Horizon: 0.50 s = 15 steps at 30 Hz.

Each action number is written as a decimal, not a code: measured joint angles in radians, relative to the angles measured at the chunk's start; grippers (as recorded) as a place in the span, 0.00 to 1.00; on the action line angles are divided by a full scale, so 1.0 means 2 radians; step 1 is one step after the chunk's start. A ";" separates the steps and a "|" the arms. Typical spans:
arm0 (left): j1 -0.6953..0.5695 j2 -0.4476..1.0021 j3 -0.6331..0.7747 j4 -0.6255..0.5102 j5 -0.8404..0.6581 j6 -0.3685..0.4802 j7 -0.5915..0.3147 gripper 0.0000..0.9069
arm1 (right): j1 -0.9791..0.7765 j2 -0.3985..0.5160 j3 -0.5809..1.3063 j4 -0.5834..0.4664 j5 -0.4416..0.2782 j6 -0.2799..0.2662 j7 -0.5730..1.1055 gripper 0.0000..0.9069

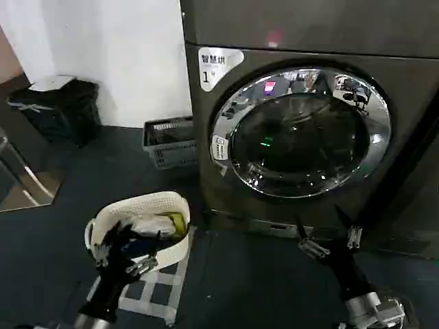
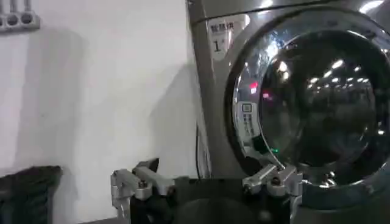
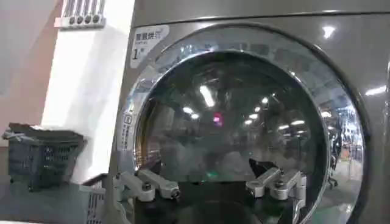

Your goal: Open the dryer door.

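Laundry room — dryer [image 1: 309, 130], laundry basket [image 1: 140, 226], crate [image 1: 168, 140].

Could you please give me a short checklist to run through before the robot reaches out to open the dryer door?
1. Dryer door shut against the dryer: ok, its chrome rim sits flush.
2. Right pincer open: ok, fingers spread, below the door, touching nothing.
3. Left pincer out of the way: ok, open, held well higher than the white laundry basket.
4. Door swing path free: cannot tell; a grey crate stands close by the dryer's left side.
5. Handle or latch found: cannot tell; a small label sits on the rim's left edge.
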 joint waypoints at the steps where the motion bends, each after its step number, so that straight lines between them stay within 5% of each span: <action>1: 0.000 0.000 0.001 0.000 0.000 0.002 0.000 1.00 | 0.005 -0.004 0.001 -0.003 0.005 -0.003 -0.004 1.00; 7: 0.002 0.002 0.004 -0.001 0.001 0.017 0.001 1.00 | 0.049 -0.044 -0.006 -0.033 0.053 -0.016 -0.015 1.00; 15: 0.003 0.003 0.005 -0.007 0.003 0.026 -0.002 1.00 | 0.107 -0.110 -0.043 -0.074 0.067 -0.020 -0.014 1.00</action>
